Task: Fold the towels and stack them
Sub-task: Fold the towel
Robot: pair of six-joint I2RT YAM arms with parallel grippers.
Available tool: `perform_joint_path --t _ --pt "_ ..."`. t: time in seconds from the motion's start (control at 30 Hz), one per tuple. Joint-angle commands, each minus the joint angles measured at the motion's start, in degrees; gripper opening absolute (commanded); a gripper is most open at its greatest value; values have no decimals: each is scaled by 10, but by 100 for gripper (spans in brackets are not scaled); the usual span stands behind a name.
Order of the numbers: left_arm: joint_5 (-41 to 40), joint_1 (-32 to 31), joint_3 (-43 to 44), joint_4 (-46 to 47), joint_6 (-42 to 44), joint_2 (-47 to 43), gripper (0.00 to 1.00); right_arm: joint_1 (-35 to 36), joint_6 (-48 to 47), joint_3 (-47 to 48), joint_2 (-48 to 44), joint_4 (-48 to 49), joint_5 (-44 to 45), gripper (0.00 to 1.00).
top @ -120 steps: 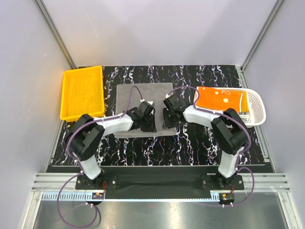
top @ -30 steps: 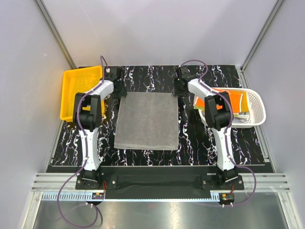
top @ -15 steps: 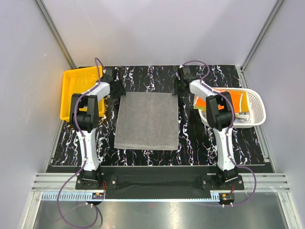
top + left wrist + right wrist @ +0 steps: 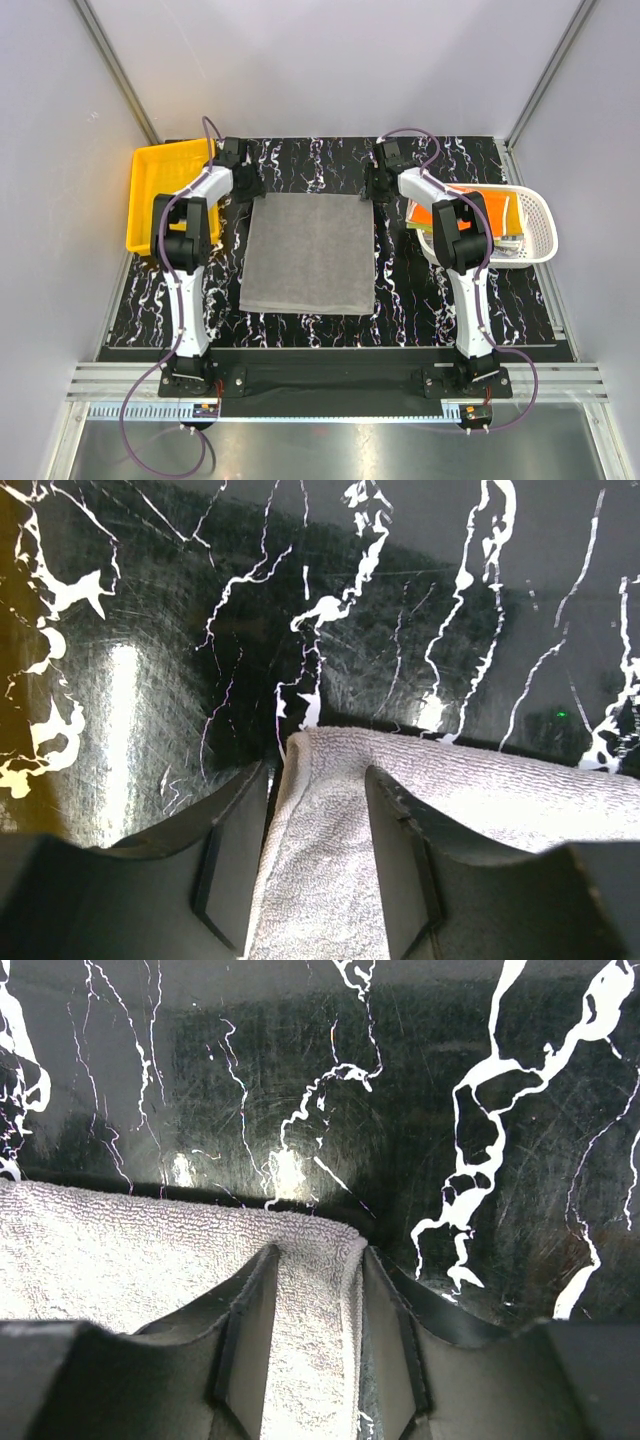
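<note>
**Top view with both wrist views.** A plain grey terry-cloth towel [image 4: 310, 252] lies flat, folded in half, on the black, white-veined tabletop [image 4: 420, 290], between the two arms.

The left gripper [image 4: 318, 780] is lowered at the towel's far left corner with its two dark fingers [image 4: 232, 875] well apart. The corner lies flat in the gap between them. The cloth's left hem runs just beside the inner face of the left finger, and nothing is pinched or lifted.

The right gripper [image 4: 318, 1260] stands at the far right corner in mirror fashion. Its fingers [image 4: 245, 1350] are parted, somewhat more narrowly, and the rounded corner of the towel lies flat between them. The right hem is touching or just beside the inner face of the right finger; which of the two cannot be told. Neither wrist view shows whether the fingertips rest on the tabletop. Beyond both sets of fingertips the glossy tabletop shows.

To the outer left of the left gripper sits a rectangular yellow plastic bin [image 4: 170, 200]. To the outer right of the right gripper sits a white slotted plastic basket [image 4: 543, 228] holding an orange towel [image 4: 492, 212], partly hidden by the right arm.
</note>
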Motion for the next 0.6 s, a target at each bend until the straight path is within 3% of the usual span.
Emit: perform_joint_path --t 0.0,0.27,0.57 --pt "-12 2 24 -14 10 13 48 -4 2 17 -12 -9 -11 45" --pt "-16 -4 29 -20 -1 27 40 -4 -8 27 -4 -29 -15 31" --pt "-17 -10 44 -10 -28 42 24 -13 -39 88 28 -62 -22 7"
